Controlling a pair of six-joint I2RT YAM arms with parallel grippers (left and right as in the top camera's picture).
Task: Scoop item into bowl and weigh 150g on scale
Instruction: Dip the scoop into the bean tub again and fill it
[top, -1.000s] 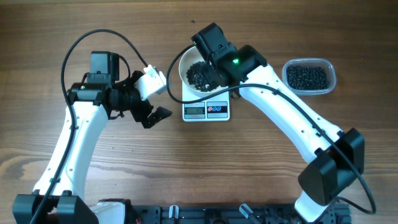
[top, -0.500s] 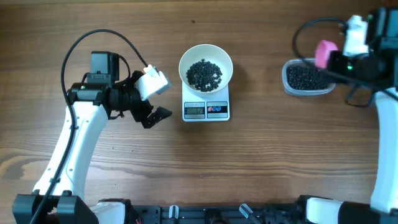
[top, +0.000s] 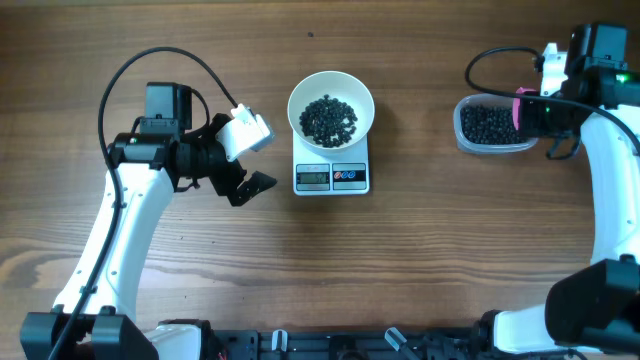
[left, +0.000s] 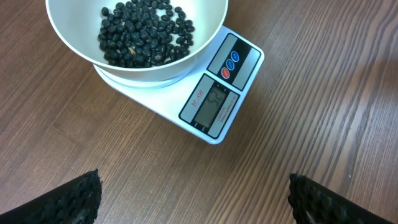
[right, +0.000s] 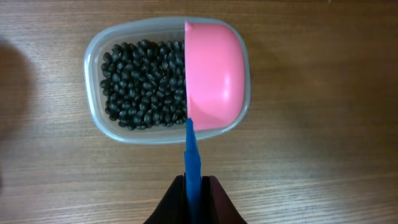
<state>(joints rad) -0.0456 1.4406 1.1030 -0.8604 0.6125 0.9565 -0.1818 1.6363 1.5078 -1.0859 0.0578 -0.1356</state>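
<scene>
The job right now looks like getting one more scoop of black beans (right: 143, 84) from the clear tub (right: 91, 106). To do it well, the pink scoop (right: 214, 74) should dip down low into the beans, push through them, then turn flat so nothing rolls out. It should lift slowly and go to the white bowl (top: 300, 108). Small scoops are best near the end, so the number does not go too high. The bowl sits on the scale (top: 350, 177) in the middle of the table and has a small dark heap in it. I cannot read the scale's number for sure. The right arm reaches to the far right side of the table. The right claw (right: 193, 186) is pressed together, pinching the scoop's blue handle, and the pink cup hangs over the right end of the tub. The left arm bends in from the left side. The left claw (top: 257, 157) is spread wide and holds nothing. It hangs just left of the scale, looking at the bowl.
</scene>
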